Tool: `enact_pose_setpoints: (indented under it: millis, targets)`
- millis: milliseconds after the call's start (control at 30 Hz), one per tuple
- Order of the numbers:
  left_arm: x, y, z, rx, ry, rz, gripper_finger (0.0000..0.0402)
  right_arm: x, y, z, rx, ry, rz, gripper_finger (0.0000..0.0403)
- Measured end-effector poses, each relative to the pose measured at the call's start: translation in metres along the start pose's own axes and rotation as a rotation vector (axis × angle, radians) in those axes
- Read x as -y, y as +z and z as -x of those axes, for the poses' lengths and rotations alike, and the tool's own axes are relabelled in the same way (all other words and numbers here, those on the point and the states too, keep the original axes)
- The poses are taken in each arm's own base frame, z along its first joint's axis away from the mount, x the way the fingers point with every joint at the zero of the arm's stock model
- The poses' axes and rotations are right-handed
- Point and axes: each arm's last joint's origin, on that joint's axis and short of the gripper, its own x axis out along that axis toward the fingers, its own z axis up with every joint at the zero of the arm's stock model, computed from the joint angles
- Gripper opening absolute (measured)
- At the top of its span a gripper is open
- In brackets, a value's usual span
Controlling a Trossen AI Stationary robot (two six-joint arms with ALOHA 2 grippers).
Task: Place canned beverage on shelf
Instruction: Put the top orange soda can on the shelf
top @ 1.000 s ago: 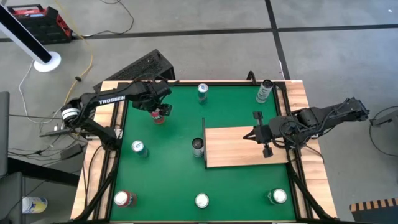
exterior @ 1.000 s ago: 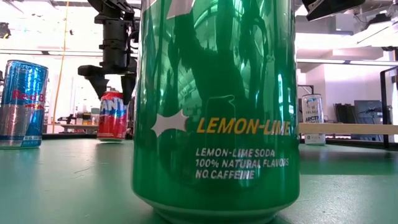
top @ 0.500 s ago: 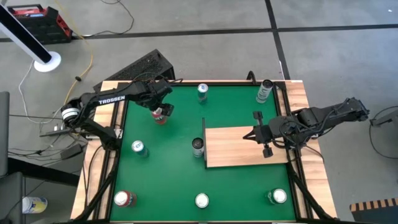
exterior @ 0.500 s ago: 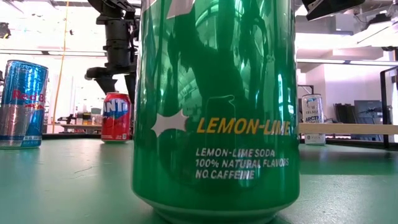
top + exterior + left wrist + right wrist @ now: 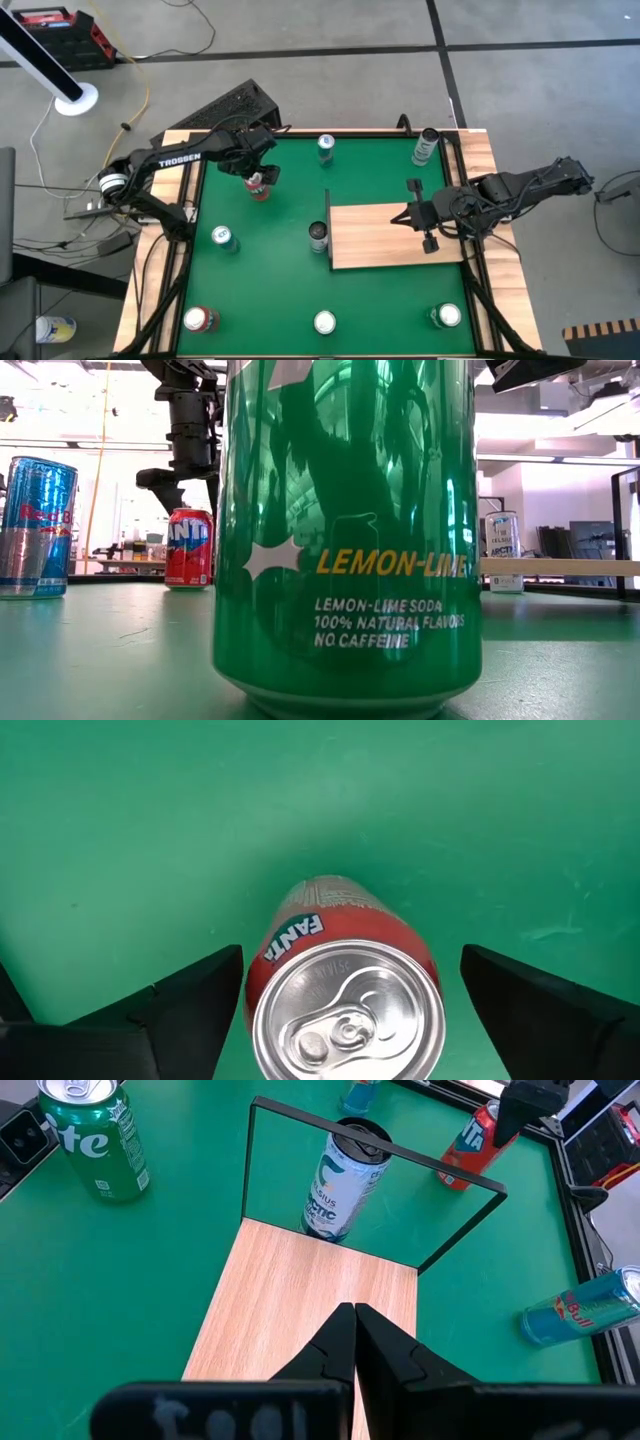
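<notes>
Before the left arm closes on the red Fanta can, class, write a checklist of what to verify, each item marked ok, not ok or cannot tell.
1. Left gripper jaws apart on either side of the red Fanta can: ok.
2. Can upright on the green tabletop: ok.
3. Fingers low enough on the can's body: cannot tell.
4. Wooden shelf has bare board to receive it: ok.
5. Right gripper away from the shelf: not ok, it hangs shut over the board.

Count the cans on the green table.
8 cans: one red under the left gripper; two at the far edge; one near the left side; one beside the shelf; three along the near edge.
</notes>
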Motion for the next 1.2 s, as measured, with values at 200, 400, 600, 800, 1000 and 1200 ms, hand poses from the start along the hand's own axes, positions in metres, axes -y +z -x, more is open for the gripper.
enact_pose_setpoints:
  millis: [200, 400, 600, 800, 1000, 1200]
  targets:
    - [-0.003, 0.003, 0.000, -0.027, -0.033, -0.040, 0.0391, 0.000, 0.000, 0.000, 0.000, 0.000, 0.000, 0.0030]
    - [-0.001, 0.010, 0.004, -0.041, -0.132, -0.086, 0.0394, 0.000, 0.000, 0.000, 0.000, 0.000, 0.000, 0.0030]
    - [0.007, 0.026, 0.029, 0.049, -0.176, -0.240, 0.0394, 0.000, 0.000, 0.000, 0.000, 0.000, -0.015, 0.0030]
    - [0.014, 0.038, 0.053, 0.122, -0.278, -0.538, 0.0393, 0.000, 0.000, 0.000, 0.000, 0.000, -0.076, 0.0030]
    - [0.019, 0.032, 0.055, 0.147, -0.287, -0.931, 0.0393, 0.000, 0.000, 0.000, 0.000, 0.000, -0.143, 0.0030]
    - [0.020, 0.018, 0.054, 0.074, -0.263, -1.152, 0.0393, 0.000, 0.000, 0.000, 0.000, 0.000, -0.161, 0.0030]
